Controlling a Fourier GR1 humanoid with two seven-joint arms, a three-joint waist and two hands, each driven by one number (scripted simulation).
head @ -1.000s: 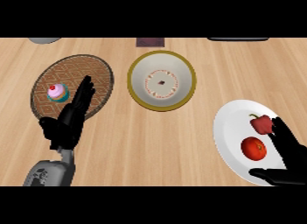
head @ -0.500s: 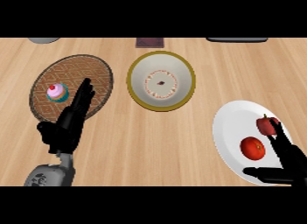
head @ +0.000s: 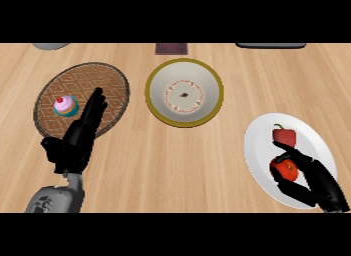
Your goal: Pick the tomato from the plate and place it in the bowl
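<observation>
The right robot hand [head: 311,182] is curling round the tomato [head: 284,170] on the white plate [head: 261,150], so the grab is under way, and next it must lift the tomato and carry it left to the bowl [head: 185,93].

Open wood between the white plate and the bowl

Bare tabletop [head: 207,160] runs from the white plate [head: 261,165] up to the bowl [head: 184,93], with nothing standing on that stretch. On the plate, a red pepper [head: 283,135] sits just beyond the tomato [head: 285,170], crowding that side. The left robot hand [head: 76,140] rests open over the patterned plate [head: 97,82] and its cupcake [head: 64,105], well apart from the bowl. Dark items line the far edge.
</observation>
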